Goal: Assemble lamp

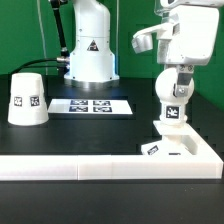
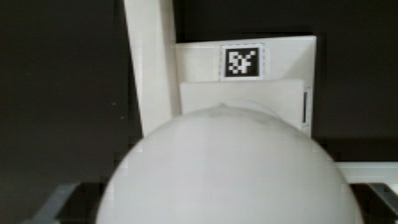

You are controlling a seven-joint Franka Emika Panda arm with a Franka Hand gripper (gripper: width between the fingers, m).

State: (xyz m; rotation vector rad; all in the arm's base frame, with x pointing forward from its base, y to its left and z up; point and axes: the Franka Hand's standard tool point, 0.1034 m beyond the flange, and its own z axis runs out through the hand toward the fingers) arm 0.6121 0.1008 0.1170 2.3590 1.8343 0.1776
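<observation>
The white round bulb (image 1: 172, 113), with a black-and-white tag on it, is upright in my gripper (image 1: 176, 95), which is shut on its upper part. The bulb's foot is at or just above the flat square base (image 1: 176, 148), which lies in the corner of the white wall; I cannot tell whether they touch. In the wrist view the bulb (image 2: 222, 160) fills the space between the fingers of my gripper (image 2: 217, 208), and the base (image 2: 267, 85) lies below with its tag facing up. The cone shade (image 1: 27, 98) stands on the table at the exterior view's left.
A low white wall (image 1: 100, 166) runs along the front and turns up at the right beside the base; it also shows in the wrist view (image 2: 151, 60). The marker board (image 1: 92, 105) lies mid-table. The big white robot pedestal (image 1: 88, 50) stands behind it.
</observation>
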